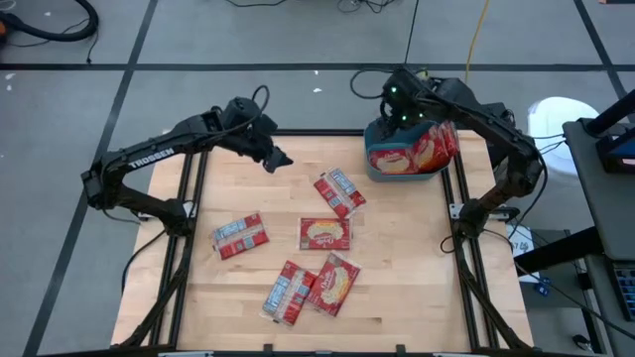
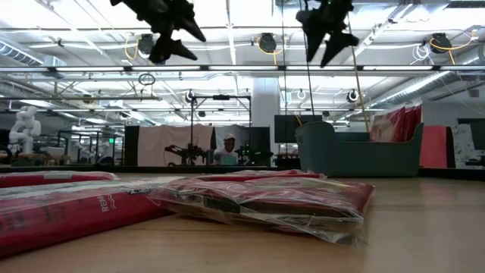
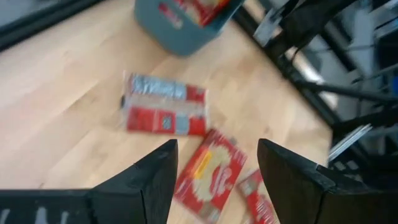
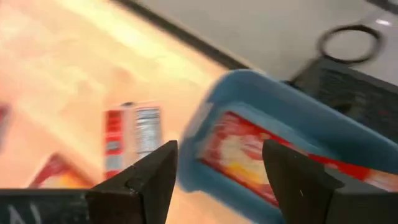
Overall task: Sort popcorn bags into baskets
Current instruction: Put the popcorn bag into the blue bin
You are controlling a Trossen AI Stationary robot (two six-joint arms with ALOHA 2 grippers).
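**Both grippers up and empty, five bags on the table**

My left gripper (image 1: 279, 160) hangs over the far-left part of the table (image 1: 417, 288), fingers spread, nothing between them. In its wrist view I look down past the fingers (image 3: 149, 180) at loose packets on the wood.

Nearest my edge of the table I've got a label-side bag (image 1: 288, 293) touching a picture-side bag (image 1: 334, 283). Further in, another label-side bag (image 1: 241, 236) lies off to the left, and a red-faced bag (image 1: 325, 234) sits near the middle. Beyond that, one more bag (image 1: 340, 191) lies tilted, close to the bin.

At the far right corner stands the teal bin (image 1: 377, 164), with several popcorn bags (image 1: 422, 149) already in it, some leaning up against its right wall. My right gripper (image 1: 404, 117) hovers just above the bin, fingers apart and holding nothing; its wrist view shows the bin's rim (image 4: 261, 87) right below.

In the low view, a person (image 2: 226, 152) shows in the room behind the table.
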